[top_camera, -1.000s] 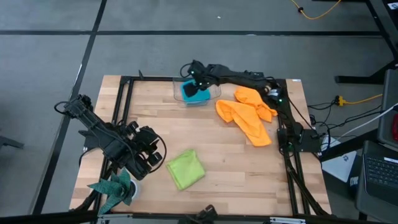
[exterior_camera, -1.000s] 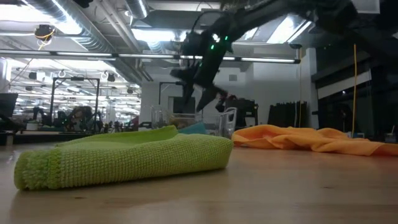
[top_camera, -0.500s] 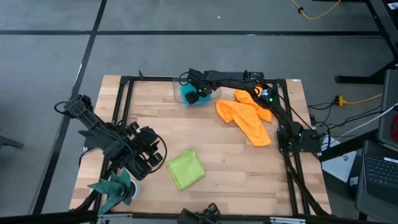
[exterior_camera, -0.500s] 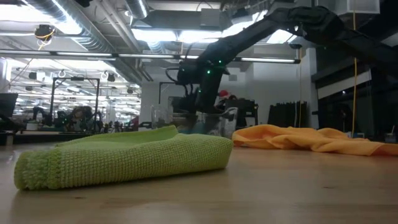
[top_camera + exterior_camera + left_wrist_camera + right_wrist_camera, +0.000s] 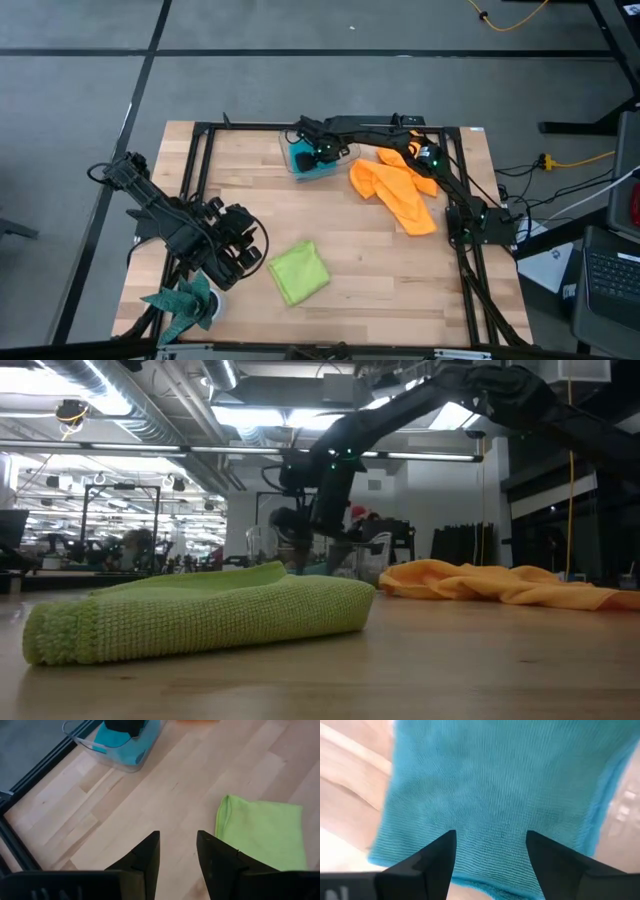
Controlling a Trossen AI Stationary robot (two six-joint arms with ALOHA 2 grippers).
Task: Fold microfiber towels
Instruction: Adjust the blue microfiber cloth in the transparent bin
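A turquoise-blue towel (image 5: pixel 500 780) lies in a clear plastic bin (image 5: pixel 296 163) at the table's far middle; it also shows in the left wrist view (image 5: pixel 116 742). My right gripper (image 5: pixel 490 845) is open and points down into the bin, just over the towel. Two orange towels (image 5: pixel 395 190) lie crumpled in a heap on the table, right of the bin. A folded lime-green towel (image 5: pixel 298 270) lies flat near the front middle. My left gripper (image 5: pixel 177 850) is open and empty, at the table's left, near the green towel. My right gripper comes at the turquoise towel from above, fingers (image 5: pixel 435 857) spread over the middle of the cloth in the bin. I cannot tell whether the fingertips touch the cloth.
A dark teal-green spiky-leaved potted plant (image 5: pixel 185 305) sits at the near left corner beside my left arm. A black frame (image 5: pixel 205 130) runs along the table's edges. Bare wood lies between the bin and the green towel.
My right gripper has gone down from above the bin into it, onto the turquoise towel, and stayed open. The towels on the table have kept their places.
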